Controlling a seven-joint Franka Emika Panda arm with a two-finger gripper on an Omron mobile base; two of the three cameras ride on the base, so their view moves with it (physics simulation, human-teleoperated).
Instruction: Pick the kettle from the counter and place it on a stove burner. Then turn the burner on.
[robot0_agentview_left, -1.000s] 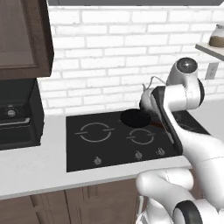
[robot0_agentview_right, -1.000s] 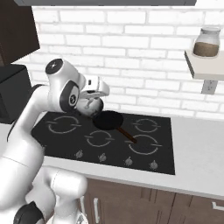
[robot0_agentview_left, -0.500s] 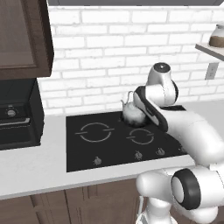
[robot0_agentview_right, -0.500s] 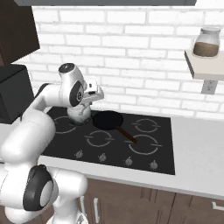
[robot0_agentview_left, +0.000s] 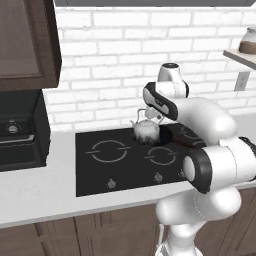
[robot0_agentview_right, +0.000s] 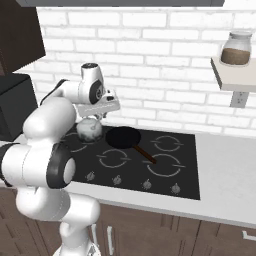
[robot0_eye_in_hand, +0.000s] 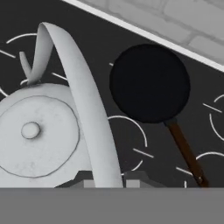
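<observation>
The mottled white-grey kettle hangs low over the rear of the black cooktop, just left of the frying pan. My gripper is shut on the top of its thin arched handle. In the hand view the kettle lid lies below the gripper, with the spout pointing up-left. The largest burner circle lies in front and to the left of the kettle. Whether the kettle's base touches the glass I cannot tell.
A flat black frying pan with a brown handle sits on the cooktop right of the kettle. Knobs line the front edge. A black appliance stands on the counter at left. A jar stands on a shelf.
The arm has swung left across the cooktop with the kettle in its grip, passing over the frying pan and lowering it toward the rear left burners.
</observation>
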